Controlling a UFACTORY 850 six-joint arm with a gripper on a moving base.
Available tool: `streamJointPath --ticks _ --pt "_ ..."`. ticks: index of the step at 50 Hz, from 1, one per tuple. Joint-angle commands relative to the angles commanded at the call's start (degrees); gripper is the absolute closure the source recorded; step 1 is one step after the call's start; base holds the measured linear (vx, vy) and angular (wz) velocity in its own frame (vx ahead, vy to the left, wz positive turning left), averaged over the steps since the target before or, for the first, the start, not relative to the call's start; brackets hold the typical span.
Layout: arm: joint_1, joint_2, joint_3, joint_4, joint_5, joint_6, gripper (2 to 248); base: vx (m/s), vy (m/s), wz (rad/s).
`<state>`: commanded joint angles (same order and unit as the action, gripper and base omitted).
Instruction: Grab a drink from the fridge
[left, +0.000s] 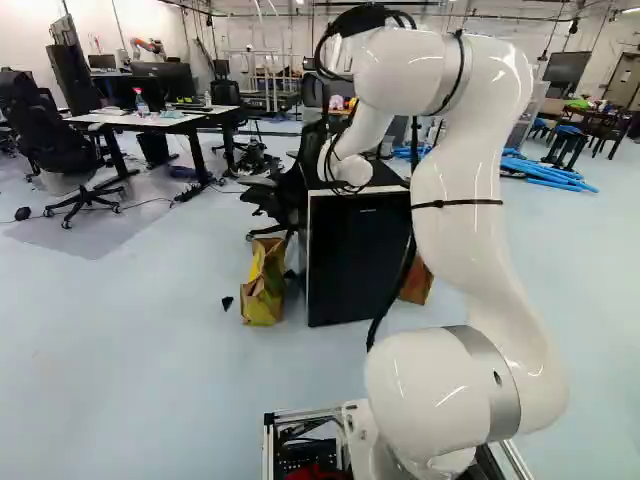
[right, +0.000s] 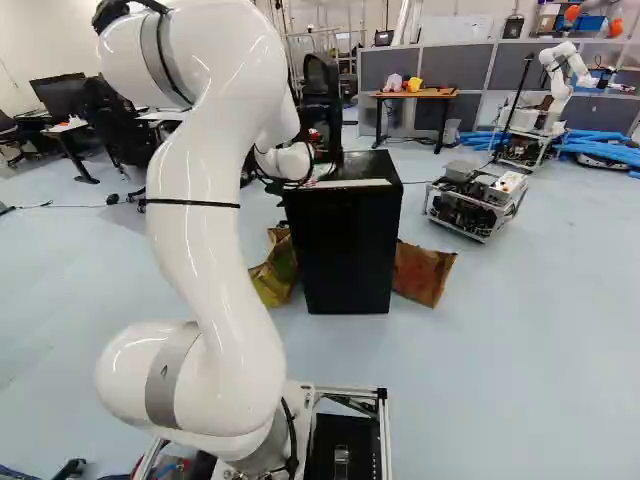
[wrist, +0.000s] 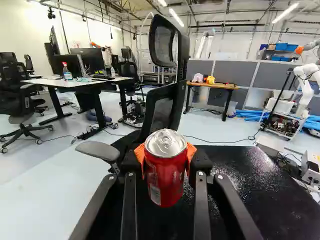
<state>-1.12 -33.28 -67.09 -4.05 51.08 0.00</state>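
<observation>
The fingers (wrist: 201, 162) are closed in on a red drink can (wrist: 167, 175), holding it from two sides. Their orange pads (wrist: 190, 153) press against its wall, so they stand apart only by the width of the can. The can is roughly upright, with its silver lid up, and in the wrist view it shows over the black top of the fridge (right: 345, 245); whether its base touches that top, I cannot tell. The white arm (left: 450, 200) reaches towards the fridge. An office chair (wrist: 167, 107) stands close by the fridge. One paper bag (left: 262, 285) is beside the fridge at its left in the left base view, and another bag (right: 423, 273) leans at its right in the right base view. Beyond the fridge stands another robot (right: 558, 85).
</observation>
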Motion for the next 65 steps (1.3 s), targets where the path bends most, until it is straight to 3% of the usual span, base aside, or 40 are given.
streamJointPath --ticks 30,65 --pt "0.2 10.9 13.7 0.9 -0.2 0.0 152 0.000 0.000 0.000" --pt "0.6 28.2 35.6 2.3 -0.6 0.0 152 0.000 0.000 0.000"
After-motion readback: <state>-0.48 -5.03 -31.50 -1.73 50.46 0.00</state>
